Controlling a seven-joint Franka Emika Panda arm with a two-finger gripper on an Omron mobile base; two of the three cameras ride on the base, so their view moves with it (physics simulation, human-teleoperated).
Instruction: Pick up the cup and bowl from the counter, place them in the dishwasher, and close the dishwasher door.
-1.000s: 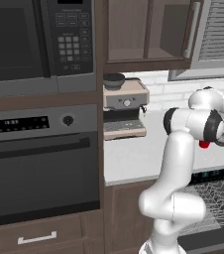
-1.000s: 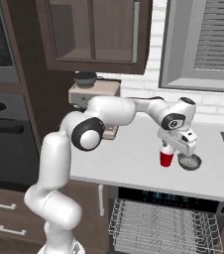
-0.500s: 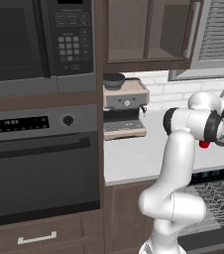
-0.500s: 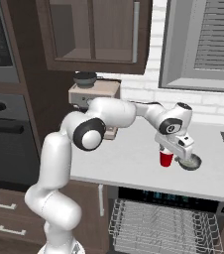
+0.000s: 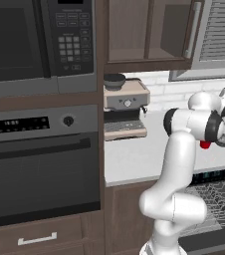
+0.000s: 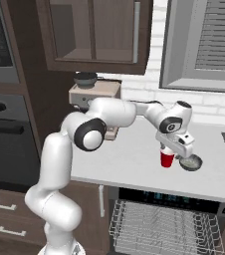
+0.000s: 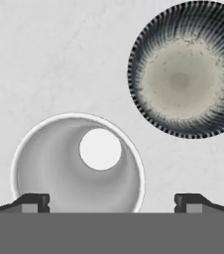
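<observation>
1. Gripper spread wide, pointing straight down over the counter; nothing between the jaws touched or pinched.
2. In the hand view, cup standing upright, seen from above: white inside, round mouth open, lying between the two finger tips but nearer the left one, at about 10 o'clock from the midpoint of the jaws.
3. Bowl at about 1 o'clock from the cup, apart from it with bare countertop between; dark ribbed wall, pale grey-beige floor.
4. From the right base view: red cup on the counter just under the gripper, bowl just beside it at 3 o'clock, both near the counter's front edge.
5. Dishwasher below that edge, top rack of grey wire showing, dark control strip with bluish lights above it.
6. From the left base view: a sliver of red cup peeking under the arm's wrist; espresso machine at about 9 o'clock from it, against the back wall.
</observation>
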